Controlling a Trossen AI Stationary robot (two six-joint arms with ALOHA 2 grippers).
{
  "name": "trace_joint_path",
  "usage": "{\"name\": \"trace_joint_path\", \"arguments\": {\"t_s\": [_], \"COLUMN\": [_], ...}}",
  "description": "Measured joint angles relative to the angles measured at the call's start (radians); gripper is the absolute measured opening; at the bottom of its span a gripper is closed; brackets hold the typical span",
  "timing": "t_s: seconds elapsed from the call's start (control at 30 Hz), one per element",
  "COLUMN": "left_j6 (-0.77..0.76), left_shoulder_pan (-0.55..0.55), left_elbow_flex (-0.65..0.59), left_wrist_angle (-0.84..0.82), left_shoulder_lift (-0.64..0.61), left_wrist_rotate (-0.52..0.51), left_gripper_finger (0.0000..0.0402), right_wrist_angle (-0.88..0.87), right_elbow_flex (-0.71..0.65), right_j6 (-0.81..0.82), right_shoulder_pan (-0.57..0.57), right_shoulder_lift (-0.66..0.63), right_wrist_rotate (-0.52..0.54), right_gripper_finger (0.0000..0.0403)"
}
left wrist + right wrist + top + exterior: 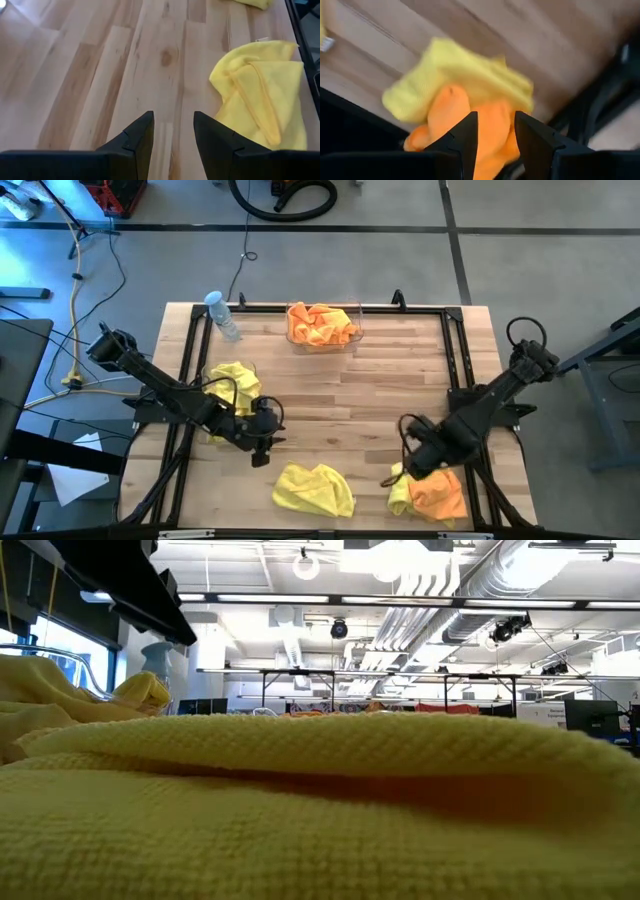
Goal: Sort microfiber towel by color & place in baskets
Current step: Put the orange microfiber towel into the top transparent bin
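In the high view, a yellow towel (313, 488) lies crumpled near the table's near edge, and it fills the low view (320, 800). An orange towel (440, 495) lies on another yellow towel (400, 495) at the near right. The far clear basket (350, 338) holds orange towels (320, 324). The left basket (207, 370) holds yellow towels (234, 383). My left gripper (262, 448) is open over bare wood between the left basket and the loose yellow towel (265, 95). My right gripper (495, 135) is open right above the orange towel (447, 107). My right gripper stands open over the orange towel (492, 125), pointing down. Whether the fingertips (467, 130) touch the cloth, I cannot tell. My left gripper touches nothing.
A clear water bottle (222, 315) stands at the table's far left corner. Black frame rails (455, 350) run along the table's sides and far edge. Bare wood (350, 400) spreads across the middle of the table.
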Motion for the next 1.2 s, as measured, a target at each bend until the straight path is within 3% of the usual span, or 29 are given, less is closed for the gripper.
{"name": "trace_joint_path", "arguments": {"t_s": [0.2,0.43,1.03,1.2], "left_j6": [-0.007,-0.006,-0.033,-0.033], "left_shoulder_pan": [-0.004,-0.003,-0.003,-0.003], "left_elbow_flex": [0.0,0.0,0.0,0.0], "left_wrist_angle": [-0.013,-0.018,-0.014,-0.015], "left_shoulder_lift": [0.0,0.0,0.0,0.0], "left_wrist_rotate": [0.002,0.002,0.0,-0.001], "left_gripper_finger": [0.0129,0.0129,0.0129,0.0129], "right_wrist_angle": [0.087,0.17,0.226,0.219], "right_elbow_flex": [-0.001,-0.001,-0.002,-0.002], "right_j6": [0.335,0.582,0.329,0.303], "right_shoulder_pan": [0.153,0.281,0.288,0.288], "right_shoulder_lift": [0.0,0.019,0.204,0.242], "right_wrist_rotate": [-0.018,0.087,0.093,0.164], "right_gripper_finger": [0.0124,0.0124,0.0124,0.0124]}}
